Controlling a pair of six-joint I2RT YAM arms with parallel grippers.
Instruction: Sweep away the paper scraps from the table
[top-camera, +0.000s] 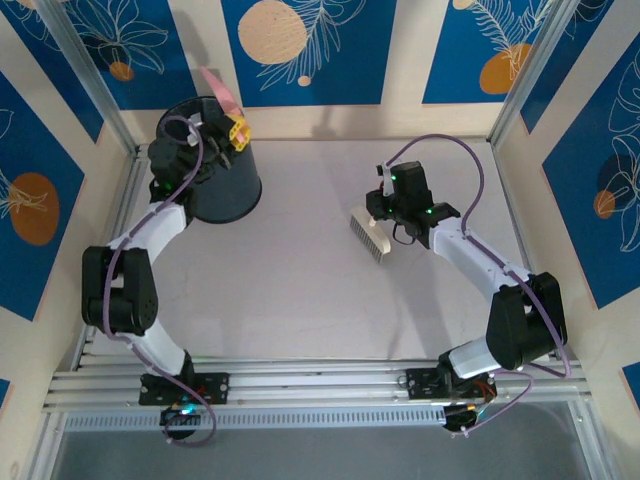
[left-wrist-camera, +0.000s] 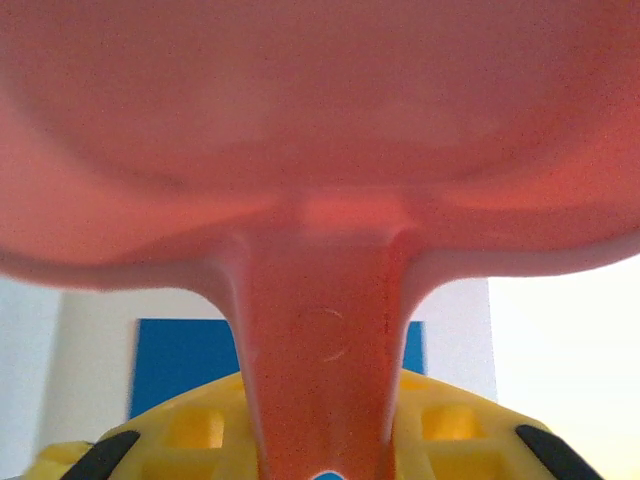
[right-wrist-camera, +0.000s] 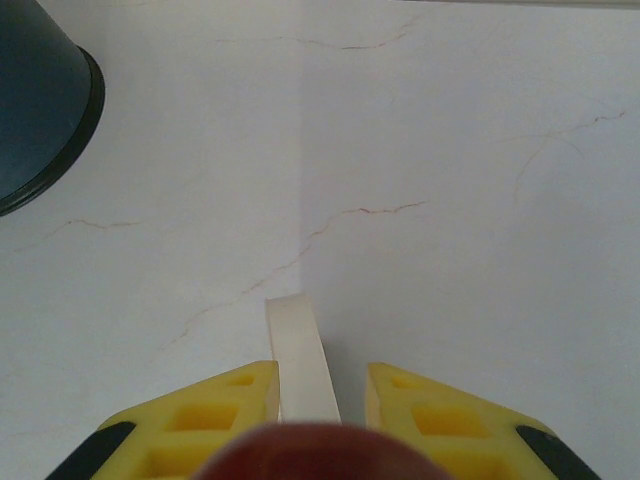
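— What is the robot doing?
— I think it is tipping-out time. The left gripper (top-camera: 237, 130) is squeezed tight on the handle of the pink dustpan (top-camera: 215, 85). It holds the pan up over the black bin (top-camera: 225, 190) in the far left corner. The right gripper (top-camera: 383, 212) is pinched shut on the brush (top-camera: 368, 235), out over the white table (top-camera: 300, 320).
— What comes next?
— Tip the pan so everything slides into the bin, not beside it.
— How many things are there?
— One pan, one brush, one bin. I count no paper scraps on the table. I cannot tell if any are in the pan or bin.
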